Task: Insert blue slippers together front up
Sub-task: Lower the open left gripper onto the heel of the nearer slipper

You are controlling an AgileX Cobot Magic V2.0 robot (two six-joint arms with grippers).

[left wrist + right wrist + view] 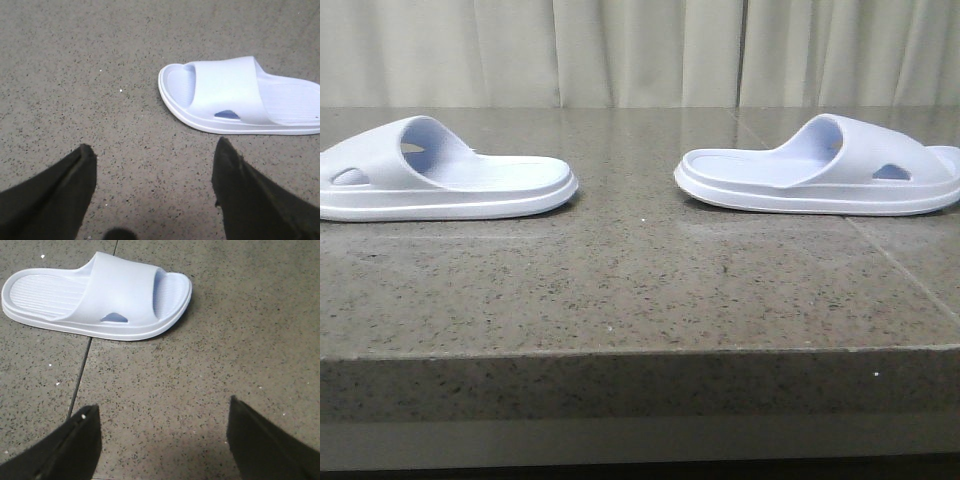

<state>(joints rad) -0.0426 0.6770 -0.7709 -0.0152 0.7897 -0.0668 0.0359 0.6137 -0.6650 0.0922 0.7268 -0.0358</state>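
Two blue slippers lay sole-down and well apart, heels facing: the left slipper (440,175) at nine o'clock, the right slipper (825,170) at three, both cut off by the frame edges. They rested on a speckled stone countertop (640,290) before pale curtains (640,50). The left gripper (152,165) and right gripper (162,425) hung spread wide, empty, touching nothing.

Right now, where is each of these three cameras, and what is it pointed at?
Front: low, facing forward over the table; left slipper and right slipper; no robot parts.
Left wrist: above the table, left slipper, open left claw.
Right wrist: right slipper, open right claw.
Each wrist shares one slipper with front.
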